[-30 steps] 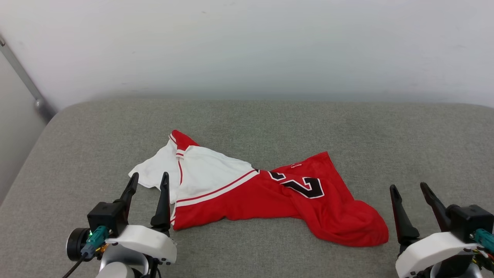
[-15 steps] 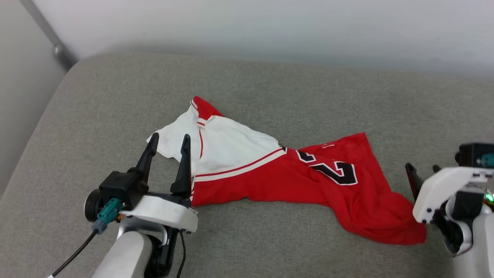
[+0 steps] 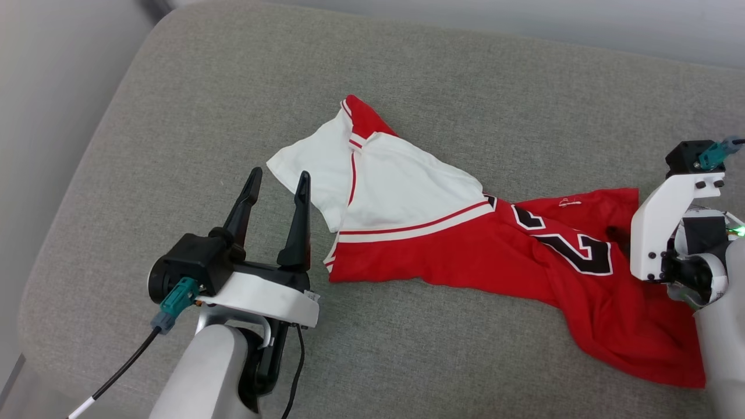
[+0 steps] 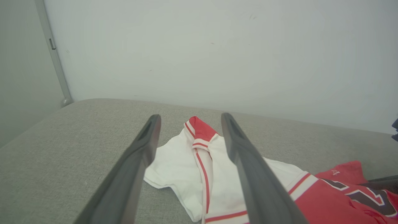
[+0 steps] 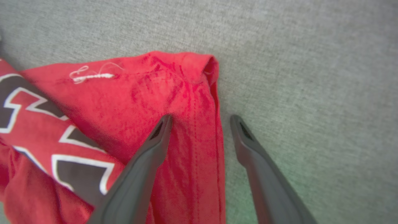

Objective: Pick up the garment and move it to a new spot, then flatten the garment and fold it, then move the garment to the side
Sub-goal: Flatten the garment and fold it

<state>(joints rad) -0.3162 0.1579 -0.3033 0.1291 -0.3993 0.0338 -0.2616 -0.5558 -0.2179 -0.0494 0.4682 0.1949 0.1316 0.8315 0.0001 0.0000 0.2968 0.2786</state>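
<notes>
At the near left, over bare cushion [image 3: 174,116]: left gripper [image 3: 279,173], fingers spread wide, gripping nothing, tips pointing toward the far edge and stopping just short of the shirt's white sleeve. Open grey fabric all round it, out to the rounded left edge and back to the near edge.

At the near right: right gripper [image 5: 201,117] tilted down over the red end of the shirt [image 3: 442,256], fingers parted and holding nothing. One finger above the red cloth, the other above bare cushion, the stitched hem between them. Cannot tell whether the tips touch the fabric.

Across the middle of the cushion: the shirt, crumpled and lying aslant. White shoulder and sleeve toward the left, with red-and-white striped trim. Red body with black, white-outlined lettering running toward the near right, its lowest fold close to the near edge there. Broad bare area between the shirt's middle and the near edge.

Farther back: a broad band of bare cushion behind the whole shirt, widest toward the far left corner. Beyond the far edge, a plain pale wall [image 4: 217,46].
</notes>
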